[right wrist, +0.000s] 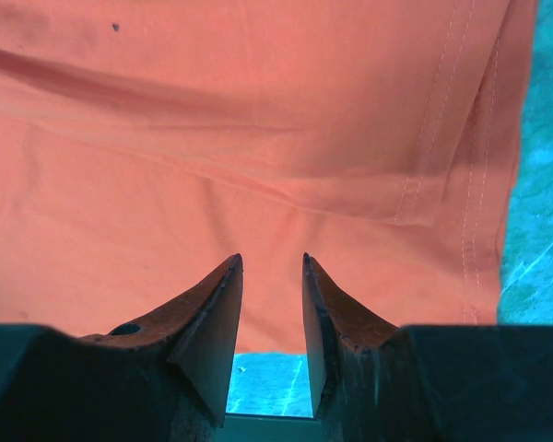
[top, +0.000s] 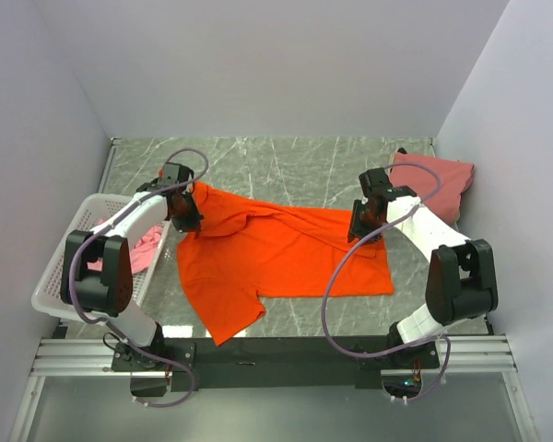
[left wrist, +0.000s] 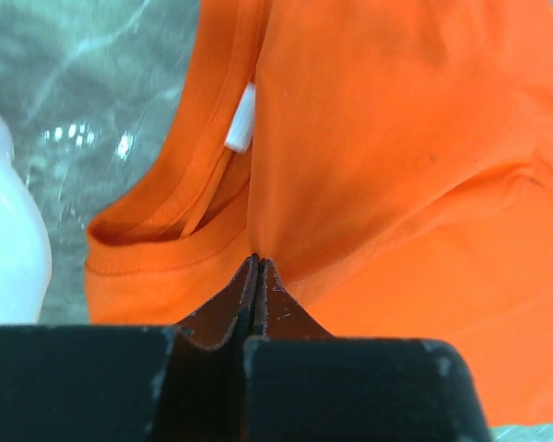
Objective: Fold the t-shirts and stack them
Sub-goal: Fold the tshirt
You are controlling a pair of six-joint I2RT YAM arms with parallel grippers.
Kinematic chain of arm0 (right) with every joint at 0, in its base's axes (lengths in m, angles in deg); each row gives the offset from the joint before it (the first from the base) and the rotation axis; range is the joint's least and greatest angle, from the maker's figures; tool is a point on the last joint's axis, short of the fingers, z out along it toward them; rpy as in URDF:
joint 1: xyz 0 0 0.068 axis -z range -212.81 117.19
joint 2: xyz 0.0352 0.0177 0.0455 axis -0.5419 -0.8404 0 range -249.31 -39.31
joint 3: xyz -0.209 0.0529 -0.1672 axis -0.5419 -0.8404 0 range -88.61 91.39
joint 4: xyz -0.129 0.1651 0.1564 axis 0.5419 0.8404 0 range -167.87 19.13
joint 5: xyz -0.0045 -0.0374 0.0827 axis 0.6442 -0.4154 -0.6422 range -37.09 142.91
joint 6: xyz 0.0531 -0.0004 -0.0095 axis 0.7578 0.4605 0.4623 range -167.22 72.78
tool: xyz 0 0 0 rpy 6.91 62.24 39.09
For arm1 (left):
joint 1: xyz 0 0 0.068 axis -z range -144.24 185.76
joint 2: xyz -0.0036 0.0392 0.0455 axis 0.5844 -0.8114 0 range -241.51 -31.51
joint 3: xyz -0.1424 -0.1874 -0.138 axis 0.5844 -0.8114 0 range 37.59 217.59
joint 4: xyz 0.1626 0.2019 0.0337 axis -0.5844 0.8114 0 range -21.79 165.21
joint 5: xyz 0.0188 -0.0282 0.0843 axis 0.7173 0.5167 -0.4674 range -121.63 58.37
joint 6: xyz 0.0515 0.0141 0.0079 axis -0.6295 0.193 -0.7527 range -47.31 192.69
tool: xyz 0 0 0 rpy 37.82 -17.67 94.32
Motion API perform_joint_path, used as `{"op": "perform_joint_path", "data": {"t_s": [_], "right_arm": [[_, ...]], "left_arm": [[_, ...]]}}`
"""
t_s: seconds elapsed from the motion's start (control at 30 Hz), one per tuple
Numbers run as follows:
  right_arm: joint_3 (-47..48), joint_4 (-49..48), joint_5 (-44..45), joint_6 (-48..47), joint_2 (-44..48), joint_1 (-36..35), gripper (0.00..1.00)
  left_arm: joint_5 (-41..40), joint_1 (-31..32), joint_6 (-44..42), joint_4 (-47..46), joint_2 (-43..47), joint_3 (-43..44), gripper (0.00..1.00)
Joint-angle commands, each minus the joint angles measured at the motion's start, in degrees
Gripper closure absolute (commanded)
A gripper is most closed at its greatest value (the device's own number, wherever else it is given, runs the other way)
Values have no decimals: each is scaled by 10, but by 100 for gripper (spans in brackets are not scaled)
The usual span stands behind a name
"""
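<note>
The left arm partly hides the basket's pink shirt. The left gripper clamps the orange shirt beside its collar; the right gripper, half open, holds nothing above the stitched hem.

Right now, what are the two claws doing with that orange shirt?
Left gripper shut on orange t-shirt by the collar. Right gripper open over its hem. Shirt partly folded. Basket and salmon-pink t-shirt off to the sides.

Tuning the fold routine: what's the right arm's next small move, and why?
Probably close the right gripper on the orange t-shirt: its jaws stand apart over the hem, while the left gripper is shut on cloth beside the collar.
</note>
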Motion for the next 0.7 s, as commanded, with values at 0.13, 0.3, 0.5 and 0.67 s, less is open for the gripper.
{"op": "perform_joint_path", "data": {"t_s": [0.13,0.3,0.5,0.67], "right_arm": [[-14,-9,3,4,35,-7,60],[-19,-12,2,6,34,-8,60],[-14,-12,6,3,27,-7,60],[9,-7,27,-4,4,-5,59]], "left_arm": [[22,-1,24,4,56,-55,99],[37,-1,29,-9,65,-89,99],[23,-1,26,6,80,-94,99],[34,-3,28,17,97,-89,99]]}}
